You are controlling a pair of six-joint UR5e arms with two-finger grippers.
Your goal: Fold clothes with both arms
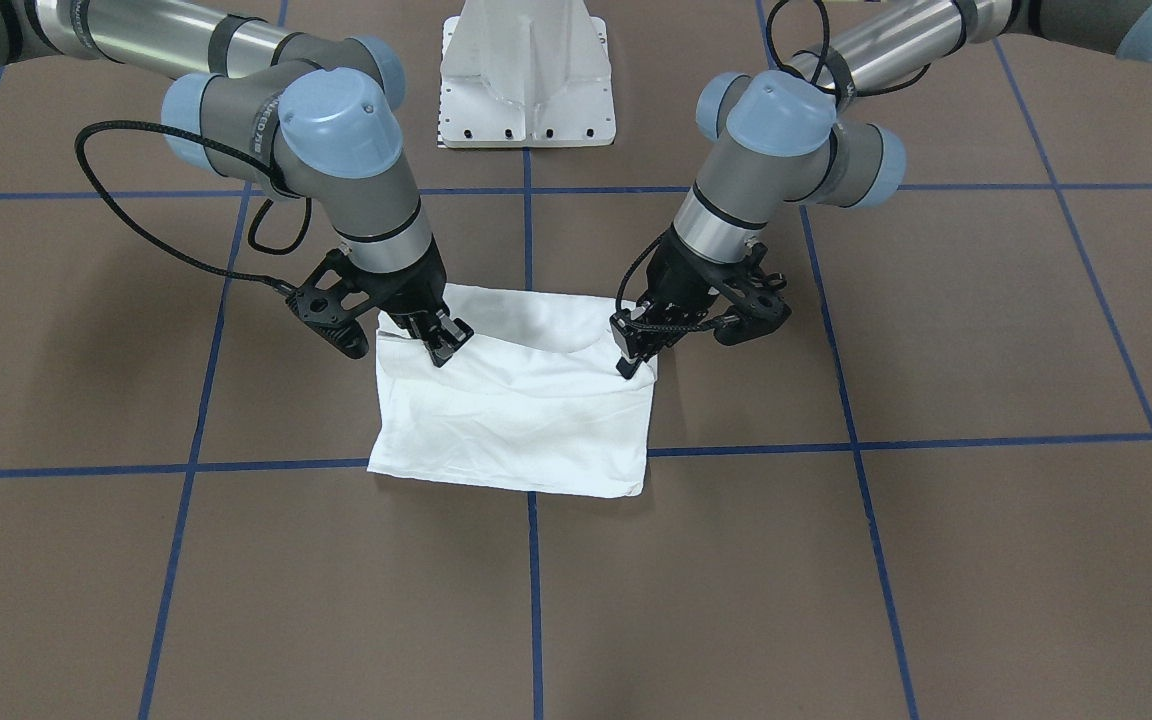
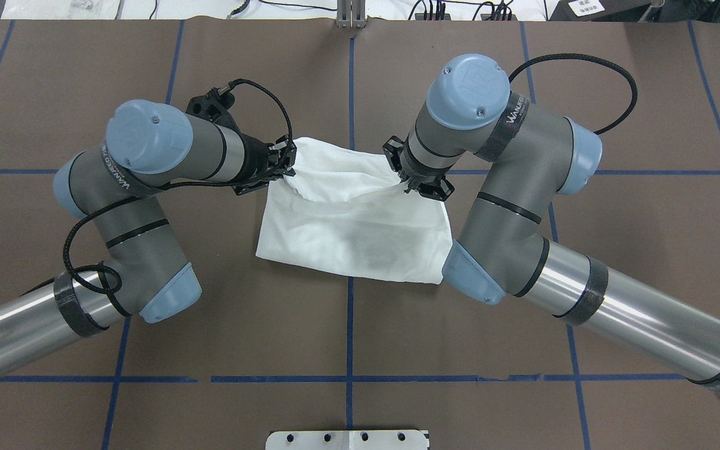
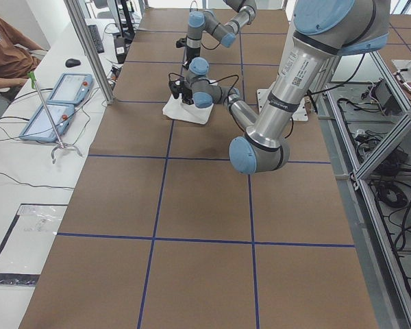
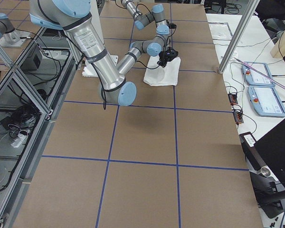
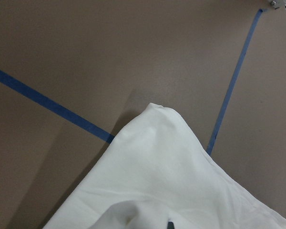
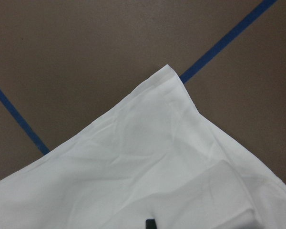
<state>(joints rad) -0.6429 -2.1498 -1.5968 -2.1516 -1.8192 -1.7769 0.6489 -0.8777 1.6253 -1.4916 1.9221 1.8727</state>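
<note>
The white T-shirt (image 1: pixel 516 415) lies folded into a rough rectangle at the table's middle, and also shows in the overhead view (image 2: pixel 354 231). Its printed text and collar are hidden. My left gripper (image 1: pixel 633 362) is shut on one end of a raised flap of the shirt. It also shows in the overhead view (image 2: pixel 286 164). My right gripper (image 1: pixel 443 348) is shut on the flap's other end, seen from overhead too (image 2: pixel 410 182). The flap sags between them above the lower layer. Each wrist view shows a shirt corner (image 5: pixel 167 176) (image 6: pixel 157 157) lying flat on the brown table.
The white metal pedestal base (image 1: pixel 528 85) stands at the robot's side of the table. Blue tape lines (image 1: pixel 531 600) cross the brown table top. A side table with two tablets (image 3: pixel 55 103) and a seated person (image 3: pixel 7 48) flank the table's far edge.
</note>
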